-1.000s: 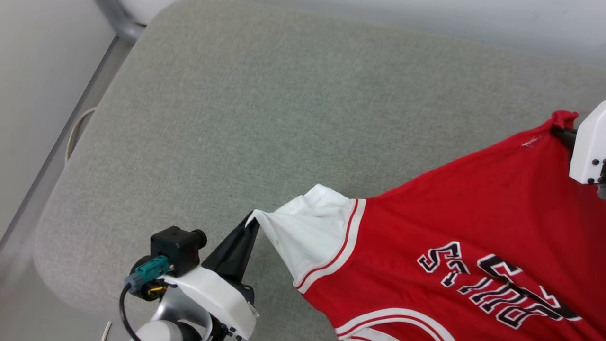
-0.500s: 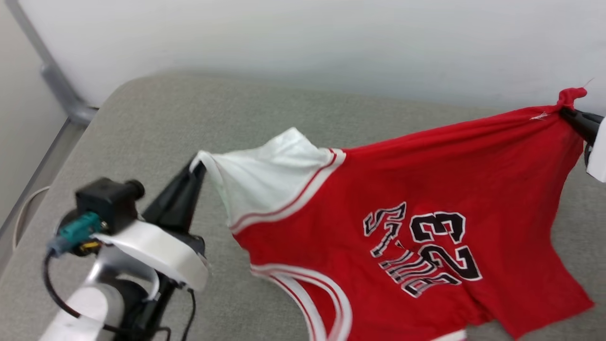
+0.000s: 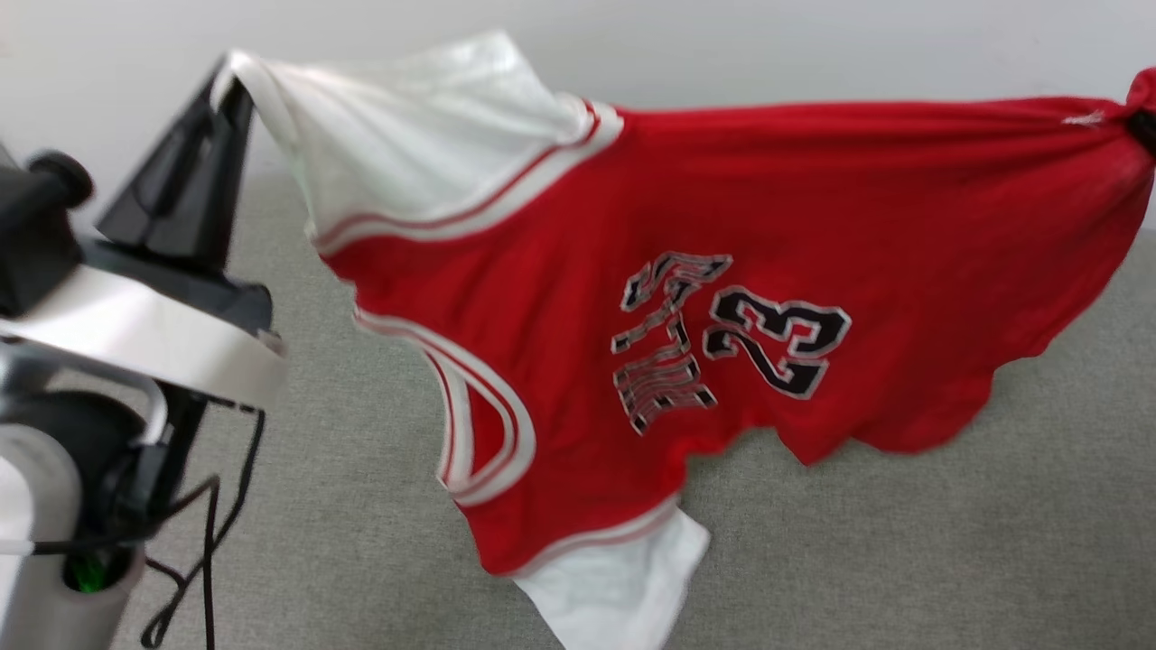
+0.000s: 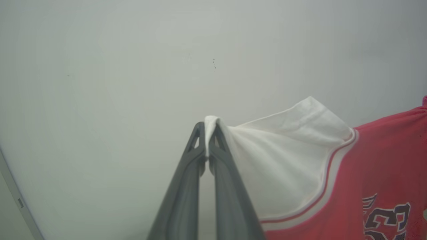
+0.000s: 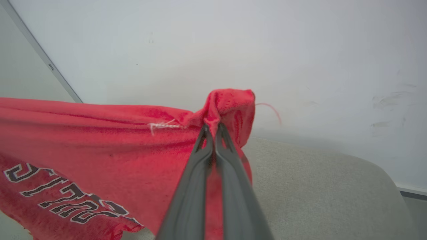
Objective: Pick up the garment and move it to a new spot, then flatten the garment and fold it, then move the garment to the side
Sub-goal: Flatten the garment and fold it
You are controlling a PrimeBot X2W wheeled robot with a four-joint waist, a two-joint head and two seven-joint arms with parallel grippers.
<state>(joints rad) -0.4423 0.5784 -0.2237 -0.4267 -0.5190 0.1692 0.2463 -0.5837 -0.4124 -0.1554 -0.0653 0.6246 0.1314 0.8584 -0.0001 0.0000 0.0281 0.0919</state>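
Observation:
The garment (image 3: 686, 226), a red jersey with white sleeves and a black 23, hangs stretched in the air between both grippers, above the grey cushion (image 3: 903, 542). My left gripper (image 3: 237, 77) is shut on the tip of one white sleeve (image 4: 283, 153) at the upper left of the head view; the left wrist view shows the left gripper (image 4: 209, 125) pinching that cloth. My right gripper (image 5: 212, 128) is shut on a bunched red corner (image 5: 230, 103) of the garment; in the head view that corner (image 3: 1140, 95) sits at the right edge. The other white sleeve (image 3: 623, 587) dangles low, near the cushion.
A pale wall (image 3: 813, 45) rises right behind the cushion. The rounded cushion edge (image 5: 383, 173) shows at the right of the right wrist view. A grey rail (image 5: 43, 56) runs along the wall at the left. My left arm's body and cables (image 3: 135, 433) fill the lower left.
Both grippers have risen with the garment, lifting it off the cushion and stretching it. The head view has tilted up, so the wall now shows behind.

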